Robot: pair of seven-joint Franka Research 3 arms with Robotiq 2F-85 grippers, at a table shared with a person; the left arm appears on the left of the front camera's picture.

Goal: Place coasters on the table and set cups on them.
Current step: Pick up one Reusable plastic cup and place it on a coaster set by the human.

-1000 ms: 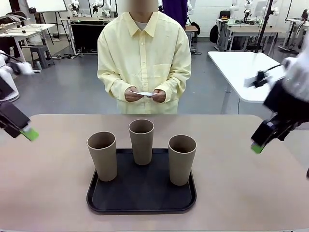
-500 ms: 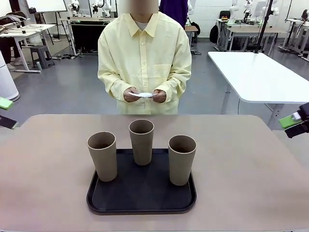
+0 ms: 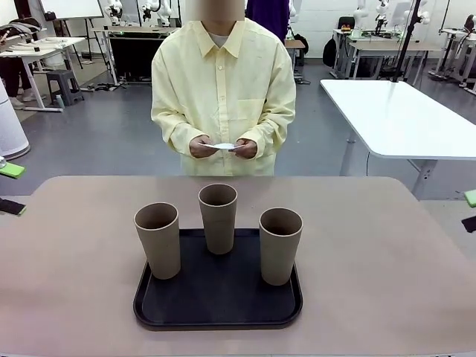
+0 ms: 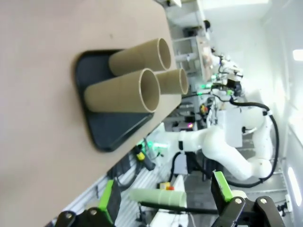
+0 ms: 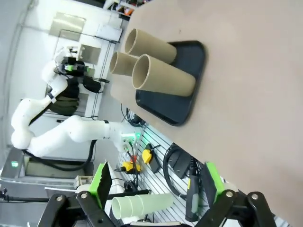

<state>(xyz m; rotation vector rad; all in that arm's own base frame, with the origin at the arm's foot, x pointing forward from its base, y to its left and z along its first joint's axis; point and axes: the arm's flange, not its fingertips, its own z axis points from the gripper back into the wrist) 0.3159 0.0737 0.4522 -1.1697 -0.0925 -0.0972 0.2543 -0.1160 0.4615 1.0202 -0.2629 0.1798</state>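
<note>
Now cups (image 3: 218, 217) upright on tray (image 3: 216, 299); left pincer (image 4: 164, 193), right pincer (image 5: 156, 178) released, empty.

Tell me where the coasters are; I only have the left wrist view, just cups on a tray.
Observer: The person across the table is holding the white coasters; none are laid down yet.
Operator: Right claw carrying anything?
Observer: No, the right claw is open and empty.
Operator: Where is it?
Observer: Off the table's right side, far from the cups.
</note>
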